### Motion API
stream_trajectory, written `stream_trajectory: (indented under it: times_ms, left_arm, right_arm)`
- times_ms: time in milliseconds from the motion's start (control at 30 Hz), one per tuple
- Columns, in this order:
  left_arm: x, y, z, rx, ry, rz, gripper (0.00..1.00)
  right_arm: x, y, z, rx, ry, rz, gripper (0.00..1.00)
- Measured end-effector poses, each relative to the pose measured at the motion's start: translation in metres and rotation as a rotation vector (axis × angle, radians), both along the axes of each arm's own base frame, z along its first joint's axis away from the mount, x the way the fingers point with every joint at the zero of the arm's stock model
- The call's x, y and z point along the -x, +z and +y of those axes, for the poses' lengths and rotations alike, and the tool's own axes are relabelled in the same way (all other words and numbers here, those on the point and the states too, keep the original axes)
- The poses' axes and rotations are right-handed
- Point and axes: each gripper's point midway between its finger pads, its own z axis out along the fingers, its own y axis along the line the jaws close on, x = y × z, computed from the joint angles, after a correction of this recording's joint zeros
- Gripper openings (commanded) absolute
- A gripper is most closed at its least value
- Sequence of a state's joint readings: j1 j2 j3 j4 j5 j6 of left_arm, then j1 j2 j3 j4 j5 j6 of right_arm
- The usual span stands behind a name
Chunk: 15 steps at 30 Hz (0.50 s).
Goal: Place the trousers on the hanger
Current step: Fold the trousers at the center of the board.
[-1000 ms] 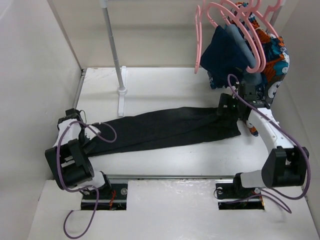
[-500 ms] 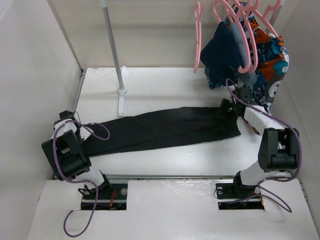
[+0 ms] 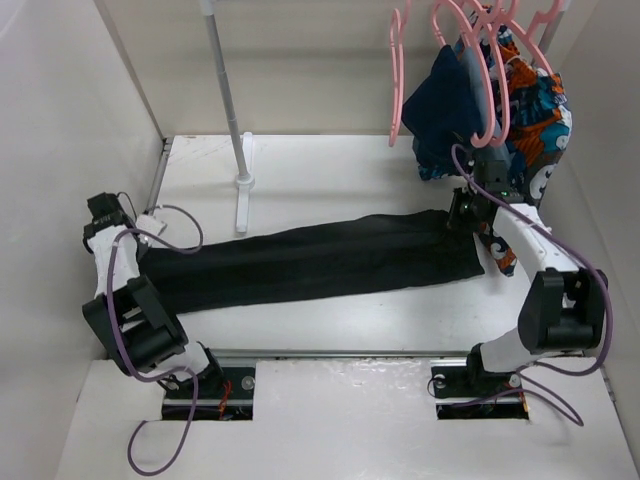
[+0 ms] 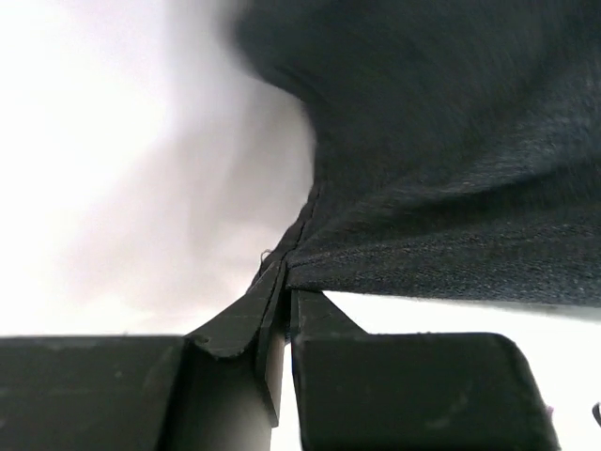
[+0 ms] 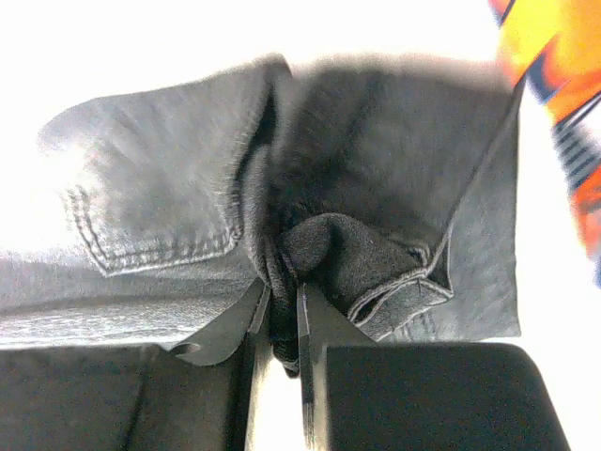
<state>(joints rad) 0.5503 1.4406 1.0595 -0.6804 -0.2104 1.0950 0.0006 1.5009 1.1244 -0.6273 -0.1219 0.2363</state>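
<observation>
Left hand (image 4: 285, 282) pinches the left end of the black trousers (image 3: 310, 262), right hand (image 5: 282, 305) pinches their pocketed right end, the garment lying flat across the table (image 3: 330, 170) at mid-frame.

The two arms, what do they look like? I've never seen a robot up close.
Both the left arm and right arm are slim white links joined by chunky black joints, with a thin purple cable looping along each. The left hand and right hand each end in two flat, matte black fingers.
</observation>
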Motion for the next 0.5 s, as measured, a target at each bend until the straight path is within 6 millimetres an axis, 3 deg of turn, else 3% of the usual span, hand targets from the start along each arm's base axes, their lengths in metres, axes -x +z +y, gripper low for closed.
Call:
stream_trajectory:
  times_ms: [200, 267, 333, 433, 500]
  left_arm:
    - [-0.076, 0.077, 0.002, -0.060, -0.052, -0.333, 0.00]
    - [-0.095, 0.103, -0.001, -0.089, -0.088, -0.434, 0.00]
    - [-0.103, 0.117, -0.004, -0.113, -0.118, -0.481, 0.00]
    - [-0.093, 0.109, -0.007, -0.148, -0.149, -0.456, 0.00]
    - [-0.068, 0.073, -0.008, -0.153, -0.159, -0.338, 0.00]
  right_arm:
    - [-0.030, 0.077, -0.009, 0.092, 0.021, -0.204, 0.00]
    - [-0.033, 0.086, -0.014, 0.120, 0.011, -0.231, 0.00]
    - [-0.032, 0.088, -0.018, 0.142, -0.001, -0.234, 0.00]
    - [-0.020, 0.079, -0.022, 0.165, -0.015, -0.233, 0.00]
    - [-0.005, 0.068, -0.024, 0.172, -0.024, -0.219, 0.00]
